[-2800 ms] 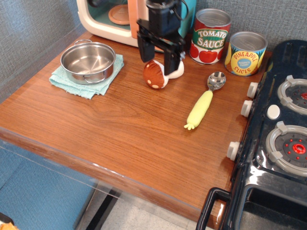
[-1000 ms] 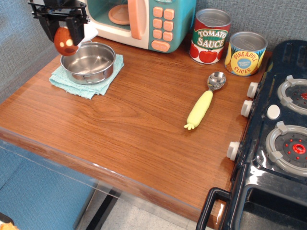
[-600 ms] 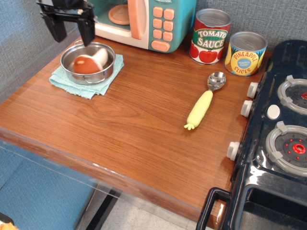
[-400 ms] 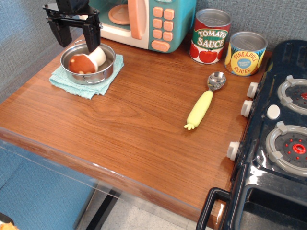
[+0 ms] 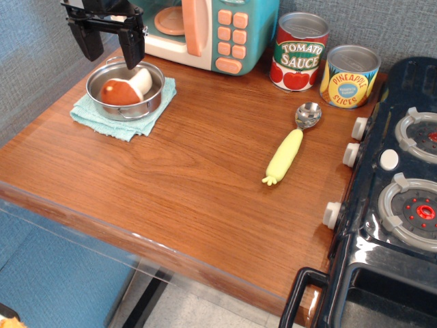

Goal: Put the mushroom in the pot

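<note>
Released since the earlier frame, the mushroom [image 5: 122,89] is seated in the pot [image 5: 151,102]; the gripper [image 5: 109,50], jaws apart, is raised at twelve o'clock; only retreat is left.

A wooden countertop [image 5: 191,178] fills the scene — grey textured wall [image 5: 403,27] at the far side, blue panel [image 5: 54,273] and pale floor [image 5: 205,307] near left.

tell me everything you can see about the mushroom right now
The soft toy mushroom has a rounded reddish-brown cap and a thick white stem. It lies on its side inside the small shiny steel pot, cap toward the front left, stem pointing back right against the pot's wall. The open black gripper hangs just above and does not touch it. The pot sits on a folded light-teal cloth.
</note>
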You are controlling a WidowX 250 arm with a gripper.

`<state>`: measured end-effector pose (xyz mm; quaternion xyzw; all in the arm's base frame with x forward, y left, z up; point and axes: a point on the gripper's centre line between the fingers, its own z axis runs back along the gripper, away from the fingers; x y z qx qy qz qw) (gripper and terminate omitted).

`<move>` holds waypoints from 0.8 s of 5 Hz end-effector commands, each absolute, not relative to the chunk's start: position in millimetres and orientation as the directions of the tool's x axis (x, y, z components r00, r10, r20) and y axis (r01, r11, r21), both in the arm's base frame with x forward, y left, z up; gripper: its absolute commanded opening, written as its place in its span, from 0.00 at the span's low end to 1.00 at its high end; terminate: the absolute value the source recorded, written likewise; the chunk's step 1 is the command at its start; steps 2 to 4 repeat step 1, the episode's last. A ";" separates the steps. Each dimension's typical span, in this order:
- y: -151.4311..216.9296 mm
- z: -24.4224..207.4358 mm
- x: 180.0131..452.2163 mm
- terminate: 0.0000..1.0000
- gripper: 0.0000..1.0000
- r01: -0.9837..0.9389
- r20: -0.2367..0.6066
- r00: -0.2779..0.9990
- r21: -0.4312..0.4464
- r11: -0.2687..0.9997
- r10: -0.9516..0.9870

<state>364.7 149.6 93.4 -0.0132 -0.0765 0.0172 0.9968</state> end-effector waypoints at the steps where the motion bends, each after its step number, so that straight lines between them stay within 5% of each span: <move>1: 145.0 121.3 359.8 1.00 1.00 -0.024 0.226 0.974 0.004 1.000 0.023; 4: 145.0 121.3 359.8 1.00 1.00 -0.024 0.226 0.974 0.004 1.000 0.023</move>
